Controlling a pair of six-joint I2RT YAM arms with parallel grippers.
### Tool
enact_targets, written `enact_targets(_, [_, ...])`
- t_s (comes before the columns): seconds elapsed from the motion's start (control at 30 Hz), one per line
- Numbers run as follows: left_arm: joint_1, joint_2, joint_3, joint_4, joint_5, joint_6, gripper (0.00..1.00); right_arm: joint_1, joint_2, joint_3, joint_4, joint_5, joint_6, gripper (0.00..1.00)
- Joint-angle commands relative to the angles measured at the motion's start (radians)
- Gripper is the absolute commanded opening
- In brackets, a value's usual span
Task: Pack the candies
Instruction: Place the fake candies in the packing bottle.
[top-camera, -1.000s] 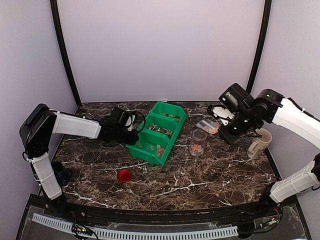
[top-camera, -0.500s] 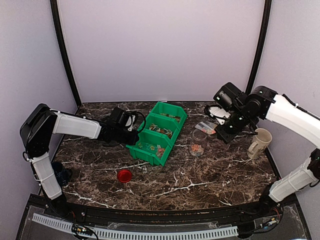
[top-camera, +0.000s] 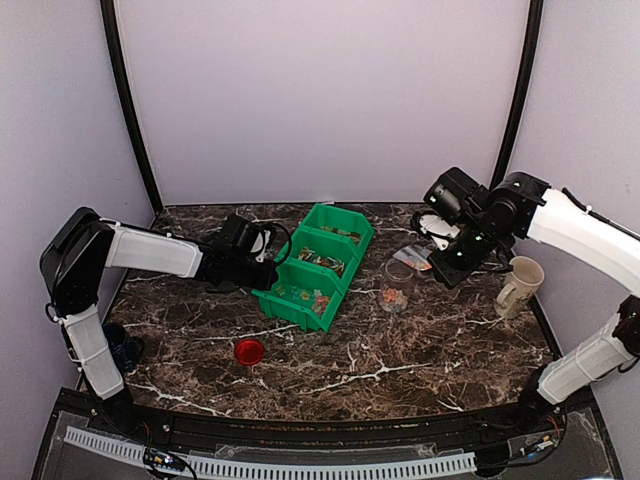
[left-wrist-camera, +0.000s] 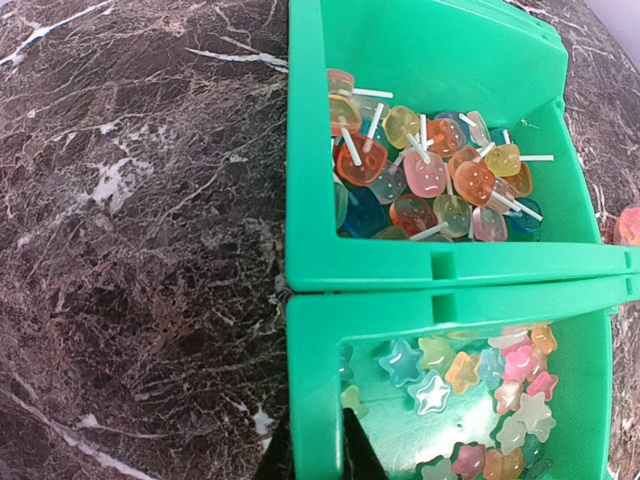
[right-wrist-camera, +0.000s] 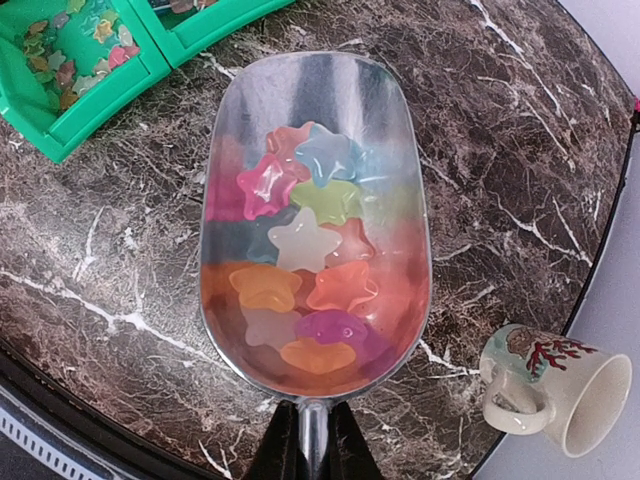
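Note:
Star-shaped candies (right-wrist-camera: 300, 235) in pink, orange, purple and white lie in a metal scoop (right-wrist-camera: 400, 150). My right gripper (right-wrist-camera: 313, 440) is shut on the scoop's handle and holds it level above the table. In the top view the scoop (top-camera: 409, 257) hangs just behind a small clear jar (top-camera: 397, 290) with some orange candies inside. More star candies (left-wrist-camera: 480, 385) fill the near bin, and lollipops (left-wrist-camera: 430, 170) the one beyond it. My left gripper (left-wrist-camera: 315, 452) is shut on the left wall of the green bin (left-wrist-camera: 312, 380), one finger on each side.
A row of joined green bins (top-camera: 318, 262) stands mid-table. A round red lid (top-camera: 249, 350) lies on the marble in front of them. A patterned mug (top-camera: 518, 285) stands at the right edge, seen on its side in the right wrist view (right-wrist-camera: 555, 385).
My right arm has carried the loaded scoop a little to the left, closer to the jar. The left arm and the bins have stayed put.

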Motion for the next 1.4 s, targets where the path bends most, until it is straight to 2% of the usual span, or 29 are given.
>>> enact_targets(0.0, [0.004,-0.024,0.031,0.126,0.003,0.005,0.00,-0.007,-0.003,0.031,0.000,0.001,0.047,0.00])
enact_targets(0.3, [0.004,-0.021,0.033,0.125,0.006,0.001,0.00,-0.007,0.038,0.039,-0.033,-0.048,0.094,0.00])
enact_targets(1.37, [0.004,-0.011,0.033,0.137,0.017,-0.004,0.00,-0.004,0.115,0.126,-0.182,-0.042,0.153,0.00])
